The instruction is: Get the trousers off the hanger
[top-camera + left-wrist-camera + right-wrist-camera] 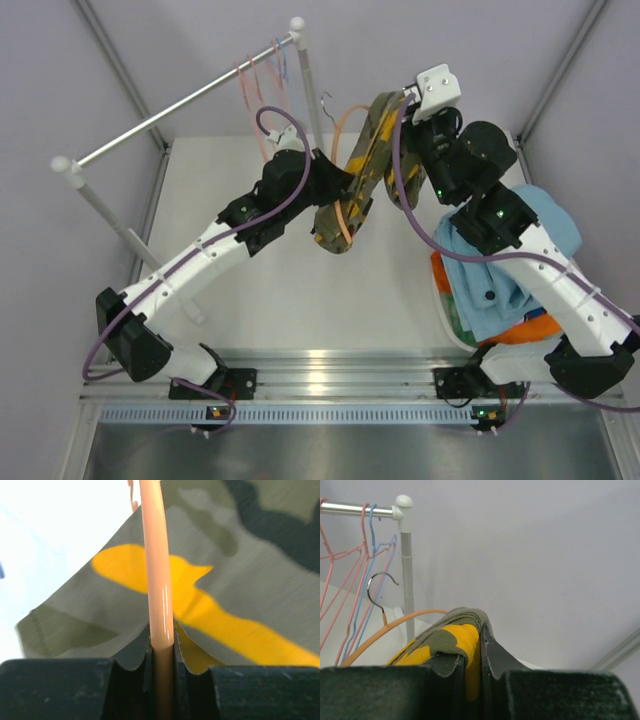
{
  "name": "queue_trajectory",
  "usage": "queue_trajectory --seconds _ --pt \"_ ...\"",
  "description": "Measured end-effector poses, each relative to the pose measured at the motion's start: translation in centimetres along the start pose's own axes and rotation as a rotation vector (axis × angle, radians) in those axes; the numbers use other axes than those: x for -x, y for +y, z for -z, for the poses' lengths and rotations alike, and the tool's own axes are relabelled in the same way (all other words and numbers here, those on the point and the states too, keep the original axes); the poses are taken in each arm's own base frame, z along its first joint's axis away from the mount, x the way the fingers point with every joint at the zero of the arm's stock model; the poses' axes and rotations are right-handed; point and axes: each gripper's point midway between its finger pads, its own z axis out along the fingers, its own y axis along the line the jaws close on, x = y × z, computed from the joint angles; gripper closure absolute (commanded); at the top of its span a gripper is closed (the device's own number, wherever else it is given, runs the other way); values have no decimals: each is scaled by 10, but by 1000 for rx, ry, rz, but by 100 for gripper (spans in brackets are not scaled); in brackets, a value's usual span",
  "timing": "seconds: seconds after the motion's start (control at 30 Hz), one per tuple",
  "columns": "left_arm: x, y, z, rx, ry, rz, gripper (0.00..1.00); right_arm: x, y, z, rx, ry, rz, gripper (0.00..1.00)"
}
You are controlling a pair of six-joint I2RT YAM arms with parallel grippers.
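The olive camouflage trousers with yellow patches (pixel 360 170) hang on an orange hanger (pixel 343 215) held in the air between the two arms. My left gripper (pixel 345 185) is shut on the hanger's orange bar (pixel 157 580), with the camouflage cloth (pixel 240 580) right behind it. My right gripper (pixel 405 100) is shut on the top edge of the trousers (pixel 455 635), lifted above the hanger. The hanger's orange arm (pixel 395 625) and metal hook (pixel 380 587) show in the right wrist view.
A clothes rail (pixel 180 105) on white posts crosses the back left, with several empty pink and blue hangers (pixel 262 85) on it. A pile of removed trousers, light blue (pixel 520 260) on top of orange and green, lies at the right under my right arm.
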Motion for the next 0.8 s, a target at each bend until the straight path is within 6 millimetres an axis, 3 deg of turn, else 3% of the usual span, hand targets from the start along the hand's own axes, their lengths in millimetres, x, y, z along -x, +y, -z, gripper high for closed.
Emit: queue_trajectory --seconds 0.33,0.8 --pt "-4 -3 -1 -26 14 -4 100 32 -16 -12 -50 -54 68 100" --pt "-10 -3 -12 -16 54 -33 100 46 5 -54 -36 -76 91 100"
